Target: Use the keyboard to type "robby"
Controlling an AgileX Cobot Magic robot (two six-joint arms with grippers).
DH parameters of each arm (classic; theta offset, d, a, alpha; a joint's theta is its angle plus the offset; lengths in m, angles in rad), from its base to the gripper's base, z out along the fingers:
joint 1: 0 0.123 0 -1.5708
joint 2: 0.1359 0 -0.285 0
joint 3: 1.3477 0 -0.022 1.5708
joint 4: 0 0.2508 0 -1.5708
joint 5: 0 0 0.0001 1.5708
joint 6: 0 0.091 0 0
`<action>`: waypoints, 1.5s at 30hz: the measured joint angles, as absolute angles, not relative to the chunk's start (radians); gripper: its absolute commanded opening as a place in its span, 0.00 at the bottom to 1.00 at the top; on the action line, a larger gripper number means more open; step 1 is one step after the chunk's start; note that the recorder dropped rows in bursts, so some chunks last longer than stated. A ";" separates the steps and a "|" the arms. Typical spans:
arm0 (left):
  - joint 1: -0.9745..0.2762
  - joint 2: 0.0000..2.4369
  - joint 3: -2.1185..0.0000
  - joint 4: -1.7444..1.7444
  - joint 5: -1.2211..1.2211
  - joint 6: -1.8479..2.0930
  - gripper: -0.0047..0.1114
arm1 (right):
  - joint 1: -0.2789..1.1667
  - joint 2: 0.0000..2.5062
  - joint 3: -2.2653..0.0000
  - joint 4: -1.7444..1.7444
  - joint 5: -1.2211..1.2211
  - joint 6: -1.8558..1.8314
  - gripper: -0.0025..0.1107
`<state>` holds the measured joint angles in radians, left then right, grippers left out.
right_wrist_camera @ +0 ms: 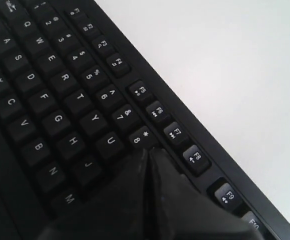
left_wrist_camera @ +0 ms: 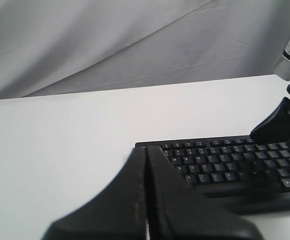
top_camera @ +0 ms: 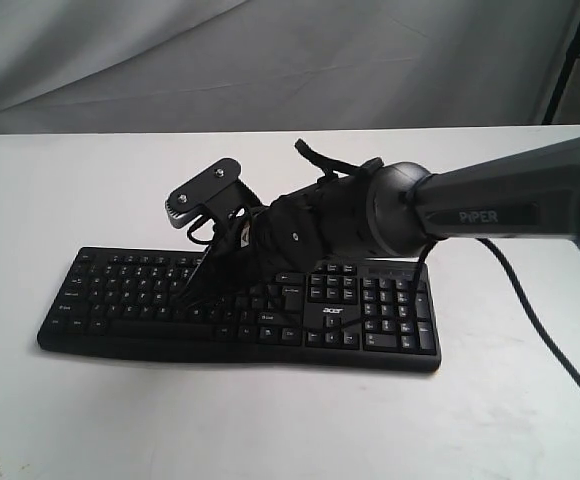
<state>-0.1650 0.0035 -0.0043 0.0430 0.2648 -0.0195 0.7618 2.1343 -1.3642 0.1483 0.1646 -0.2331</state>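
Note:
The black keyboard (top_camera: pixel 370 312) with white legends and an "acer" logo lies across the white table. My right gripper (top_camera: pixel 189 292) reaches in from the right and points down at the letter keys left of the middle. In the right wrist view the right gripper (right_wrist_camera: pixel 147 151) is shut, its joined tips just beside the 8 key (right_wrist_camera: pixel 139 137) and hiding the keys past it. Whether the tips touch a key cannot be told. My left gripper (left_wrist_camera: pixel 146 149) is shut on nothing, off the keyboard's (left_wrist_camera: pixel 225 161) left end; it does not show in the exterior view.
The right arm (top_camera: pixel 490 205) and its wrist camera (top_camera: pixel 202 195) hang over the keyboard's middle. A black cable (top_camera: pixel 555 335) runs over the table (top_camera: pixel 80 420) at the right. Grey cloth (top_camera: pixel 270 60) hangs behind the far edge.

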 measured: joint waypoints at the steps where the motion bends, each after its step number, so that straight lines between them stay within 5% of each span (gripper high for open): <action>1: -0.165 0.003 -0.004 0.043 0.265 -0.020 0.04 | 0.762 2.139 -1.364 0.148 0.163 -0.233 0.02; 45: -0.165 0.003 -0.004 0.043 0.265 -0.020 0.04 | 0.762 2.176 -1.364 0.143 0.162 -0.233 0.02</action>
